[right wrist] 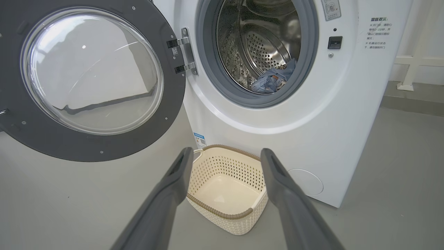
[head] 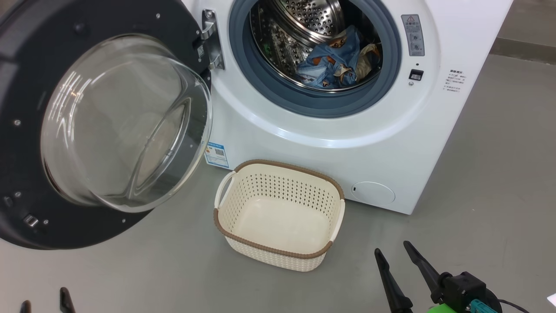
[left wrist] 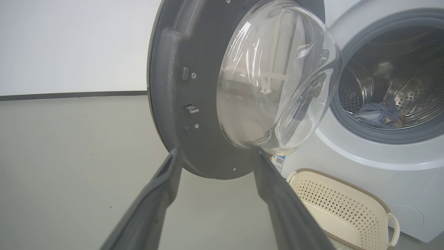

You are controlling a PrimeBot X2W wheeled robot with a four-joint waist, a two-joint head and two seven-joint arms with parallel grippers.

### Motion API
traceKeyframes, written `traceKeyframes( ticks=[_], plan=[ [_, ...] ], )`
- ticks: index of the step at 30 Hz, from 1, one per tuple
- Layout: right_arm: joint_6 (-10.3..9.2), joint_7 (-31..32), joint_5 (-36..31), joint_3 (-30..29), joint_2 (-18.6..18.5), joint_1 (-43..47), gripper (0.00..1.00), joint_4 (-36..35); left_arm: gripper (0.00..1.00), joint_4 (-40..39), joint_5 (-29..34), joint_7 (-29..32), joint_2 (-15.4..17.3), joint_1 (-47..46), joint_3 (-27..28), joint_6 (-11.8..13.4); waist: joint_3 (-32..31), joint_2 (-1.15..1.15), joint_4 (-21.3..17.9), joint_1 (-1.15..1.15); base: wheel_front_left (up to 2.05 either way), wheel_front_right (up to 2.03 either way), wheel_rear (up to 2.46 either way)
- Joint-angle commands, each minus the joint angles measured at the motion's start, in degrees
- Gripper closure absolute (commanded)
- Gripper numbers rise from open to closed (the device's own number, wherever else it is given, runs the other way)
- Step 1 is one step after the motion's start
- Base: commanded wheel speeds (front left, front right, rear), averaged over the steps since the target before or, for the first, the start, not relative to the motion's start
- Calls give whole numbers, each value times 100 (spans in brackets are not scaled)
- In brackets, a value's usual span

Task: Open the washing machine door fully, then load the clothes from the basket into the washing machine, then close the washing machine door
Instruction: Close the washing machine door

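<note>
The washing machine [head: 347, 143] stands with its door [head: 26, 130] swung wide to the left, glass bowl facing me. The light-blue clothes [head: 334, 61] lie inside the steel drum, also seen as clothes [right wrist: 274, 80] and clothes [left wrist: 378, 114]. The cream basket [head: 278, 243] sits on the floor before the machine with nothing in it. My right gripper [head: 393, 252] is open at the lower right, short of the basket [right wrist: 225, 205], nothing between its fingers. My left gripper [head: 43, 300] shows its fingertips at the bottom left; its open fingers [left wrist: 159, 194] point at the door's lower rim [left wrist: 208, 163].
Grey floor [head: 499, 182] lies all around. A blue label sticker [head: 216, 154] sits low on the washer's front and a round filter cap [head: 372, 192] at its lower right. A white wall with a dark skirting line [left wrist: 69, 94] stands behind the door.
</note>
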Motion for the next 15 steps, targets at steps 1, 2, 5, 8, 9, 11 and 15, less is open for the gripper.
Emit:
traceKeyframes(
  ticks=[1,2,5,8,9,11,15],
  plan=[
    [9,-28,21,166,2,-102,0,-126,53,-144,39,-21,53,-129,200,15,2,0,2,0,0,0,0],
    [9,-28,23,168,2,-100,0,-126,87,-122,29,-21,53,-126,193,0,0,0,3,0,0,0,0],
    [9,-28,25,166,2,-95,0,-130,100,-88,-114,-21,53,-144,204,-29,5,0,10,0,0,0,0],
    [9,-28,25,153,2,-89,0,-137,100,-87,-328,-21,53,-205,284,-104,8,0,27,0,0,0,0],
    [9,-28,27,144,2,-86,0,-140,100,-81,-388,-21,53,-239,362,-135,8,0,35,0,0,0,0],
    [9,-28,24,133,2,-81,0,-144,100,-110,-374,-21,53,-329,546,-254,15,0,44,0,0,0,0],
    [9,-28,13,111,2,-75,0,-154,100,-108,-498,-21,61,-607,1015,-524,28,0,52,0,0,0,0]
  ],
)
